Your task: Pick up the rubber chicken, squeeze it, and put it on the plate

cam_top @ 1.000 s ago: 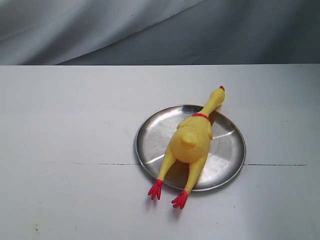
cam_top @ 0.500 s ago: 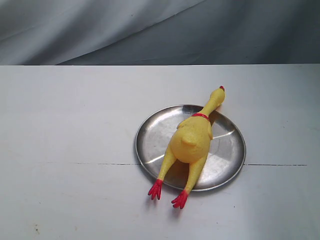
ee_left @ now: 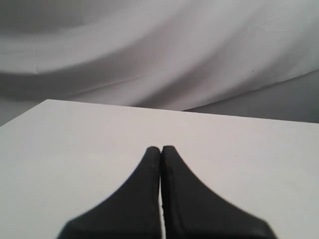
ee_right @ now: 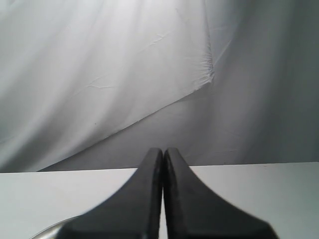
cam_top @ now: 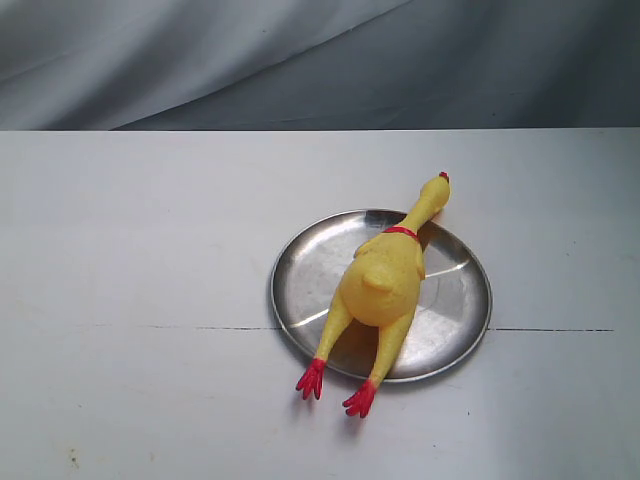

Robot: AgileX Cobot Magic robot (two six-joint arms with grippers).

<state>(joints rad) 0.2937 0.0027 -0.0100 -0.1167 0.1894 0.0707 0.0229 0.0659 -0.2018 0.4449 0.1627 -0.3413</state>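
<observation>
The rubber chicken [cam_top: 385,280] lies across the plate [cam_top: 300,285], right of centre in the exterior view, feet hanging over the lower rim, head over the upper — placement looks done. Left gripper [ee_left: 161,149] and right gripper [ee_right: 163,152] each have jaws pressed together, empty — nothing seems left

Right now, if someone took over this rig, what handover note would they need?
Left gripper: fingers shut, empty, out of the exterior view.
Right gripper: fingers shut, empty, also out of that view.
Rubber chicken lies across the plate, head past the far rim, red feet past the near rim over the table.
Done: chicken on the plate, released. The squeeze cannot be confirmed from these views.
Left: apparently nothing.
</observation>
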